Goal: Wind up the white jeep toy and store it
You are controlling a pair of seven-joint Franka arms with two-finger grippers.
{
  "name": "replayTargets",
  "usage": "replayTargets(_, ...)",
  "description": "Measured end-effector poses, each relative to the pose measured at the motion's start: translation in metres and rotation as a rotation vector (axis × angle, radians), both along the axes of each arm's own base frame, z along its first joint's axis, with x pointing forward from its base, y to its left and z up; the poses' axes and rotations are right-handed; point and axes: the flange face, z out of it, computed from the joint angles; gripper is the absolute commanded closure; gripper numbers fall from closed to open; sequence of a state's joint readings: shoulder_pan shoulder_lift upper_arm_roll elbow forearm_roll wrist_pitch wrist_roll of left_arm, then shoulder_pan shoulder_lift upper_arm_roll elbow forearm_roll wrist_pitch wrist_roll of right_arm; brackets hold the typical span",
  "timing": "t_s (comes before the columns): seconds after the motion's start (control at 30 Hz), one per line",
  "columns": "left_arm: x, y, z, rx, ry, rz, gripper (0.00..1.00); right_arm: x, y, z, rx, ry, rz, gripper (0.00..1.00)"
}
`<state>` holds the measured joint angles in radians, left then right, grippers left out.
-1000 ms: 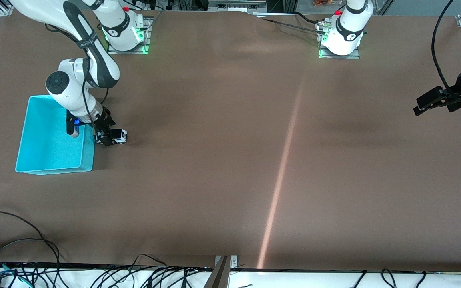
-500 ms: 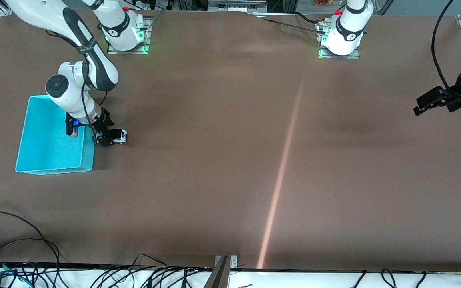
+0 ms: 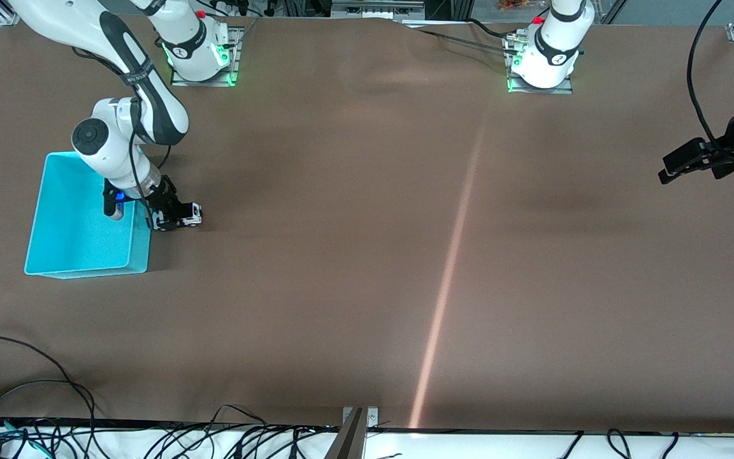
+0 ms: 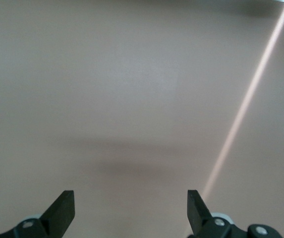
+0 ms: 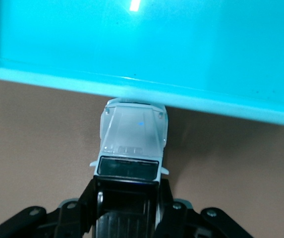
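My right claw (image 5: 127, 208) pinches the white jeep toy (image 5: 132, 148) on the table, its nose touching the cyan bin (image 5: 181, 59). My left claw (image 4: 131, 213) waits spread over bare table.

R arm reaches from its base down toward its own end of the table, elbow bent, wrist angled low. R hand (image 3: 172, 215) sits at table level, its 2 fingers (image 5: 93, 198) clamped on the black rear of the jeep (image 5: 132, 144), 1 per side, nose pointing away from the wrist.

L arm waits out at its own end of the table, mostly out of frame, forearm roughly level. L hand (image 3: 676, 167) hangs over bare table, holding nothing, fingers (image 4: 62, 210) spread wide apart.
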<state>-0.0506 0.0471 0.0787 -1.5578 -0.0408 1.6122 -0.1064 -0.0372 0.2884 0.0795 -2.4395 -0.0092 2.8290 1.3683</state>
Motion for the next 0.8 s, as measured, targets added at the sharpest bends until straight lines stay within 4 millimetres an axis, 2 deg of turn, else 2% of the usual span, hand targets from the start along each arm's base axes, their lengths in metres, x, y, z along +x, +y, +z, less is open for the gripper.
replayTargets(0.17,0.000,0.000,0.000,0.000,0.000,0.000,0.00,0.009,0.000,0.017,-0.002,-0.012,0.001,1.00)
replayTargets(0.37,0.000,0.000,0.000,0.000,0.000,0.000,0.00,0.026,0.005,0.056,-0.006,-0.025,0.015,1.00)
replayTargets(0.67,0.000,0.000,0.000,0.000,0.000,0.001,0.00,0.045,0.041,0.116,-0.006,0.006,0.082,1.00)
replayTargets(0.8,0.000,0.000,0.000,0.000,0.000,0.001,0.00,0.058,0.050,0.143,-0.012,0.038,0.138,1.00)
